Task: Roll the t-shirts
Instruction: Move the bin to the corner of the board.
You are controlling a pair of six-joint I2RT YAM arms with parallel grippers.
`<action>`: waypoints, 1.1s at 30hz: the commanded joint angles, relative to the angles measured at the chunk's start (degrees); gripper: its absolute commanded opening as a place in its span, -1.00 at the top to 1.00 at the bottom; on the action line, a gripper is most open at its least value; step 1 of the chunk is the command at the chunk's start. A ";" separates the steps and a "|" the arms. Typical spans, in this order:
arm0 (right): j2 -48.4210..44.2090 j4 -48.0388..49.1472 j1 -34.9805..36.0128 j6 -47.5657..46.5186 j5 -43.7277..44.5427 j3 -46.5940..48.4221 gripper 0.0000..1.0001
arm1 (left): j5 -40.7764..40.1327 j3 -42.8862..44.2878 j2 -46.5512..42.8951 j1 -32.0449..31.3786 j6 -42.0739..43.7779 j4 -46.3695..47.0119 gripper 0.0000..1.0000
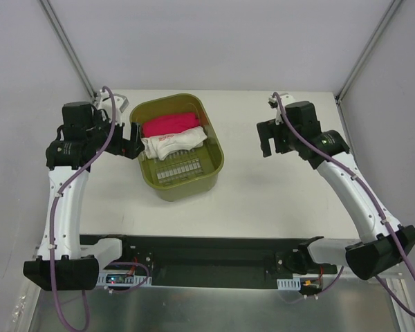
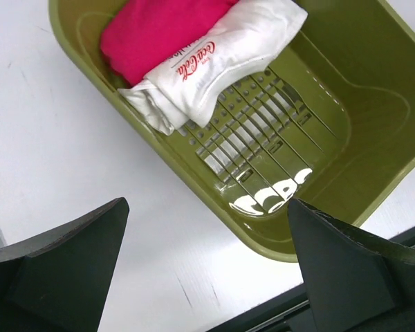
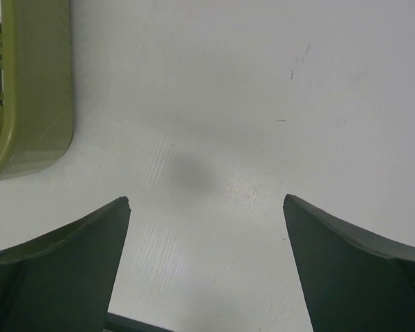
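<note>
Rolled white t-shirt sits in olive basket against pink roll, long axis roughly left-right. Nearer: left fingers, spread and empty, just beside the basket's left wall. Well apart over tabletop: right fingers, spread, empty.

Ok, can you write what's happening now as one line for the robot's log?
left fingers: open, empty | right fingers: open, empty, over table | white t-shirt: rolled, in green basket beside pink roll
</note>
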 commanded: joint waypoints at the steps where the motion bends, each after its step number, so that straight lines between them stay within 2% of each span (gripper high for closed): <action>1: 2.65 5.54 -0.12 -5.90 2.13 1.00 -0.93 | 2.56 -0.25 -2.24 3.02 -0.44 1.33 -0.98; 4: 5.55 6.16 -0.03 -13.72 -1.28 0.56 -0.93 | -2.34 -2.62 -2.86 3.64 -3.49 0.19 -0.99; 6: 8.44 5.46 0.06 -15.49 -5.06 0.30 -0.93 | -11.46 -3.42 -3.04 3.56 -1.39 -0.34 -0.99; 9: 11.35 2.73 0.32 -18.90 -10.87 2.14 -0.93 | -19.48 -5.26 -3.12 3.56 0.01 -0.34 -0.99; 12: 14.60 4.22 1.02 -21.99 -8.69 3.63 -0.93 | -19.15 -7.28 -3.48 3.56 -0.94 0.89 -0.98; 14: 16.36 6.67 0.76 -17.63 -6.76 4.77 -0.93 | -19.58 -7.55 -2.34 3.64 -2.79 0.98 -0.98; 16: 17.76 5.55 -0.90 -12.10 -9.19 8.81 -0.93 | -18.36 -7.99 -1.29 4.78 -3.67 0.89 -0.99; 17: 18.73 4.06 -1.52 -11.29 -13.21 9.87 -0.93 | -17.92 -7.99 -1.19 5.22 -3.68 0.98 -0.99; 18: 18.83 4.14 -1.61 -10.67 -13.42 10.31 -0.93 | -17.22 -7.47 -1.02 5.40 -4.72 0.89 -0.98; 22: 20.40 4.23 -1.70 -7.76 -11.84 10.40 -0.93 | -2.85 -5.01 0.82 5.40 -6.92 0.98 -0.98; 23: 20.76 4.22 -1.61 -8.02 -11.93 10.49 -0.93 | -2.19 -4.74 1.53 5.40 -7.36 0.89 -0.99; 28: 21.73 3.52 -1.26 -10.92 -11.58 11.28 -0.93 | -0.69 -5.18 5.31 5.40 -11.49 1.94 -0.98; 33: 22.60 2.73 -1.17 -11.01 -11.14 10.84 -0.93 | -4.73 -5.37 8.37 4.70 -17.11 8.09 -0.98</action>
